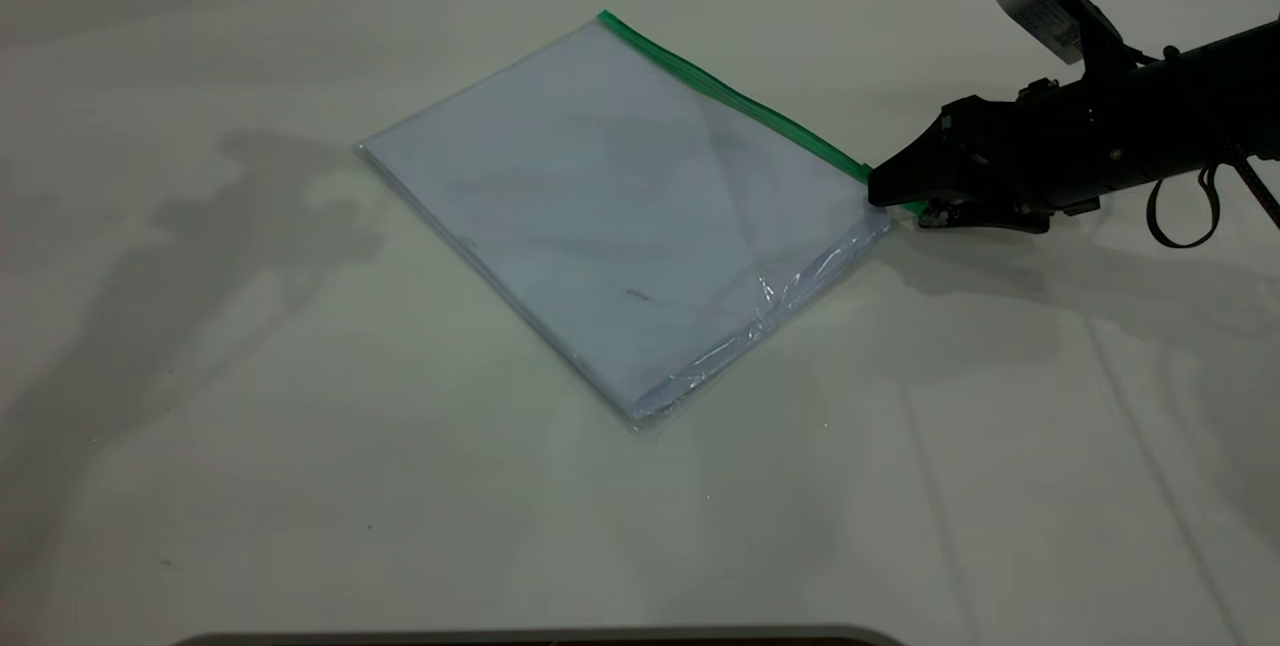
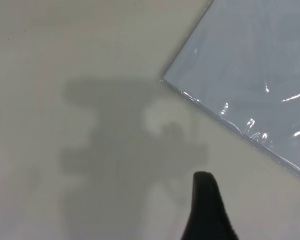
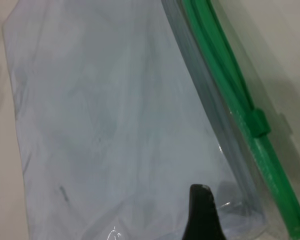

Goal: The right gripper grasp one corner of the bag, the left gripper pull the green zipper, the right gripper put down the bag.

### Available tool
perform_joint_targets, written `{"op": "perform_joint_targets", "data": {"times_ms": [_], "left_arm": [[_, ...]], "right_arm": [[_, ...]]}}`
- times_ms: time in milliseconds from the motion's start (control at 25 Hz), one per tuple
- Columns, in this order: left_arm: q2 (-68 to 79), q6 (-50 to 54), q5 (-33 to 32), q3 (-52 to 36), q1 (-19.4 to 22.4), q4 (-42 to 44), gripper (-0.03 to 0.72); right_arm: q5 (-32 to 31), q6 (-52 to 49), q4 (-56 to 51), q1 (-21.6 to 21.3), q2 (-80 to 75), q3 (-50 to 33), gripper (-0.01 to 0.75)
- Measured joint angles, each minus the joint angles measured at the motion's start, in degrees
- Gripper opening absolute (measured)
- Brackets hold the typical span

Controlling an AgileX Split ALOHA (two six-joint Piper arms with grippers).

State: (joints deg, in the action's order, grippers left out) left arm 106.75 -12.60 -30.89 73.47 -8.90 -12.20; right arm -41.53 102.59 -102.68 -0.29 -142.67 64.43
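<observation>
bag corner (image 1: 880, 209) hidden behind right claw (image 1: 885, 198)

1. One table (image 1: 300, 526) stood in the room, pale and broad.
2. One bag (image 1: 600, 216) of clear plastic lay on it, and no second bag beside it.
3. One green zipper (image 1: 735, 98) ran along one long edge of the bag.
4. One slider tab (image 3: 257, 122) sat on that zipper, seen in the right wrist view.
5. Four corners belonged to the bag; two of them met the ends of the green strip and two were plain.
6. One right gripper (image 1: 885, 194) showed in the exterior view.
7. One left gripper (image 2: 207, 210) showed as a single dark fingertip in its own wrist view, making two grippers in all.
</observation>
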Motion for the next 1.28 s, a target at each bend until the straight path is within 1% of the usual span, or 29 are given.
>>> {"op": "perform_joint_targets", "data": {"times_ms": [120, 600, 880, 960, 1040, 1120, 1160, 1200, 1280], "left_arm": [[0.00, 0.00, 0.00, 0.00, 0.00, 0.00, 0.567], [0.00, -0.11, 0.00, 0.00, 0.00, 0.00, 0.567], [0.00, -0.11, 0.00, 0.00, 0.00, 0.00, 0.567], [0.00, -0.11, 0.00, 0.00, 0.00, 0.05, 0.567], [0.00, -0.11, 0.00, 0.00, 0.00, 0.05, 0.567], [0.00, -0.11, 0.00, 0.00, 0.00, 0.05, 0.567], [0.00, -0.11, 0.06, 0.00, 0.00, 0.05, 0.567], [0.00, -0.11, 0.11, 0.00, 0.00, 0.05, 0.567], [0.00, -0.11, 0.30, 0.00, 0.00, 0.05, 0.567]], "right_arm": [[-0.23, 0.16, 0.00, 0.00, -0.31, 0.00, 0.578], [-6.32, 0.16, -0.20, 0.45, -4.25, 0.86, 0.578], [-6.35, 0.16, -0.15, 2.98, -5.15, 3.53, 0.576], [-5.94, 0.03, -0.08, 3.21, -5.15, 4.05, 0.559], [-5.65, -0.08, -0.08, 3.21, -5.20, 4.18, 0.501], [-5.44, -0.61, -0.08, 3.21, -5.33, 4.24, 0.414], [-5.44, -0.75, -0.08, 3.21, -5.45, 4.26, 0.345], [-5.60, -0.86, -0.08, 3.21, -5.45, 4.26, 0.253], [-6.50, -0.99, -0.08, 3.21, -5.45, 4.26, 0.099]]}}
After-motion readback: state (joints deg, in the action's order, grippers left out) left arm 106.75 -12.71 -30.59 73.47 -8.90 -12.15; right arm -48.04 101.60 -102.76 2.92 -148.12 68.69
